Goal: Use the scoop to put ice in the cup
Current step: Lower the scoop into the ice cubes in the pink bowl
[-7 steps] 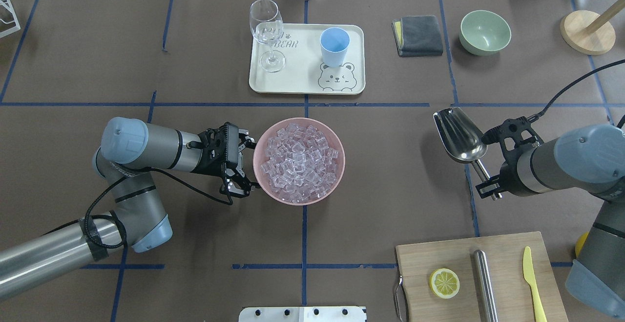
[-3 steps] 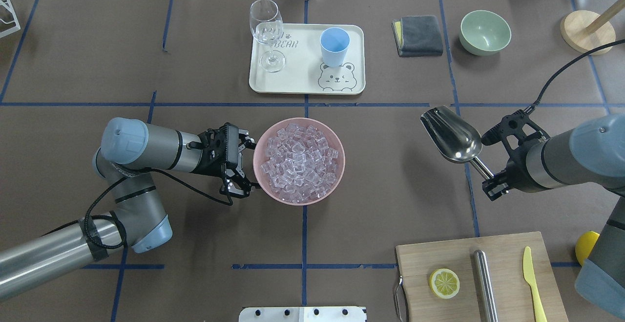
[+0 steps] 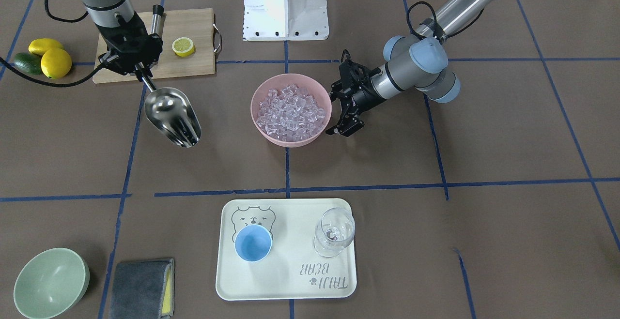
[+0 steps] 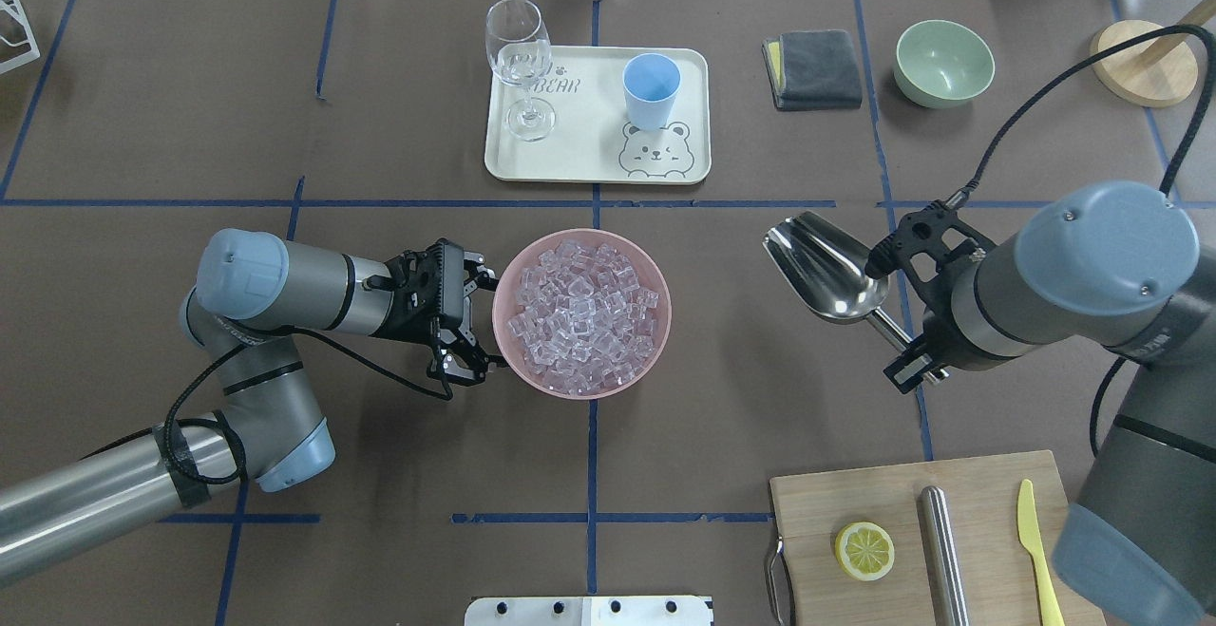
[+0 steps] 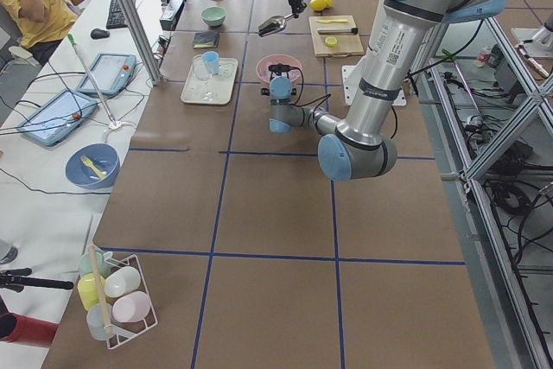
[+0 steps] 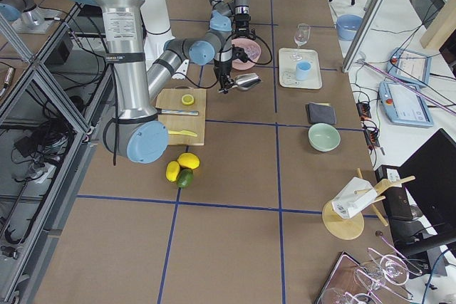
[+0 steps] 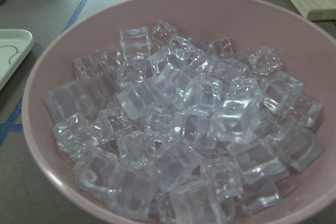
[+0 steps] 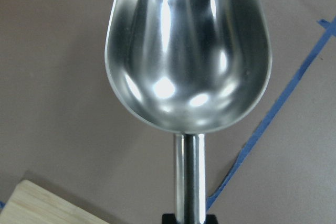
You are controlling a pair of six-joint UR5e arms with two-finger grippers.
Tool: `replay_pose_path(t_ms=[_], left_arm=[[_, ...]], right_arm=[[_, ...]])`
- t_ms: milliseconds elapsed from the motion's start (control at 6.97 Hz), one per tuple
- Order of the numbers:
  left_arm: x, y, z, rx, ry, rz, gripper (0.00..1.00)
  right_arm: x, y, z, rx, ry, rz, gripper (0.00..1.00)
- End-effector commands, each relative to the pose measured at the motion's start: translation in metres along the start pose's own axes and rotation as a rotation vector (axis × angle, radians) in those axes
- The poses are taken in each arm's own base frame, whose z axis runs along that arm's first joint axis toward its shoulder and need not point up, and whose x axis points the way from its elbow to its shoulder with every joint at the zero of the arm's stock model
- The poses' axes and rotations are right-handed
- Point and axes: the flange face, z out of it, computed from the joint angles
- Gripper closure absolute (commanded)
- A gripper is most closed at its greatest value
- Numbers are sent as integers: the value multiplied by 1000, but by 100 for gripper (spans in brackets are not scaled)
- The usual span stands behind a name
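Note:
The ice is a heap of clear cubes in a pink bowl at the table's middle; it fills the left wrist view. The light-blue cup stands empty on a cream tray beyond the bowl. My right gripper is shut on the handle of the silver scoop, held empty above the table, right of the bowl; its trough fills the right wrist view. My left gripper is open, its fingers spread against the bowl's left side.
A wine glass stands on the tray left of the cup. A grey cloth and a green bowl lie at the far right. A cutting board with a lemon half, steel cylinder and yellow knife lies at the near right.
My right arm has carried the scoop leftward, toward the pink bowl, and turned it slightly. The left arm and the bowl have not moved.

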Motion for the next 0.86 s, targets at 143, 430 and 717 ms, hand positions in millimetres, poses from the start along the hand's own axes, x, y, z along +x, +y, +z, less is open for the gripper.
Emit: replay_pose_path(t_ms=[143,430,717], left_arm=[[0,-1,0,3,0,0,0],[0,-1,0,3,0,0,0],[0,-1,0,4,0,0,0]], right_arm=[[-72,-28,-66,-99,20,-252,100],[-97,-38,-86,-178,41,-294,100],[-117,-59,-89,-262,73,-287,100]])
